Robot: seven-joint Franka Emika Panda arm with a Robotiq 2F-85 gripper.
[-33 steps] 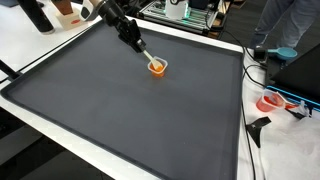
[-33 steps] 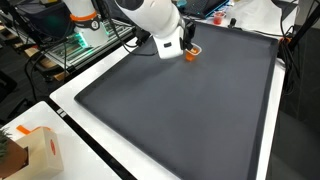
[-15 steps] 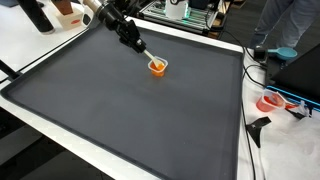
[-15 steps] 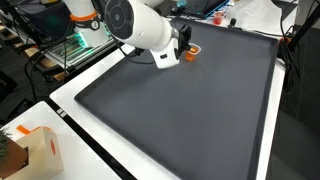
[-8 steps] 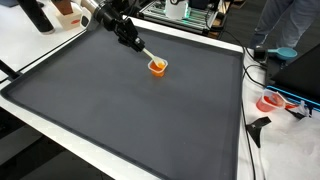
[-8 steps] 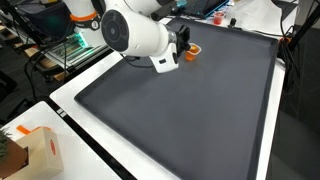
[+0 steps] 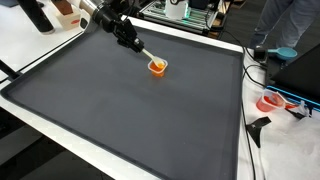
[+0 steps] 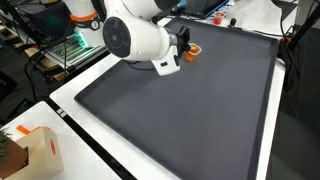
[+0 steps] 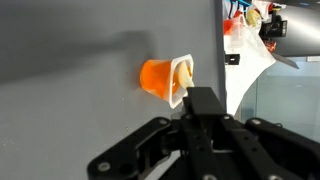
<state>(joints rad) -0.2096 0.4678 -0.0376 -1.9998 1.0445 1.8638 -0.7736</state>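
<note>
Dark grey matting (image 7: 130, 115) covers a white table (image 7: 60, 142) in a lab crowded with equipment racks and cables. One orange plastic cup (image 7: 156, 67) sits on the mat, toward 1 o'clock from its middle, well away from the near edge. One gripper (image 7: 146, 57) reaches down to it from 10 o'clock, holding a white spoon whose bowl is at the cup's rim.

An exterior view shows a person's legs (image 7: 290, 25) at the far corner and a red-and-white object (image 7: 272, 102) on the table edge at 3 o'clock. From the opposite side, the arm's big white joint (image 8: 140, 35) hides most of the gripper (image 8: 182, 44), the cup (image 8: 191, 51) peeks out at 3 o'clock of it, and one cardboard box (image 8: 35, 150) stands at 8 o'clock.

Only the wrist view shows the cup (image 9: 160, 78) close up, with its white rim and a pale cream tip (image 9: 185, 72) at that rim. The gripper (image 9: 200, 100) lies just below, at 5 o'clock, its fingers closed on the handle of the spoon; the cream tip is its bowl.
</note>
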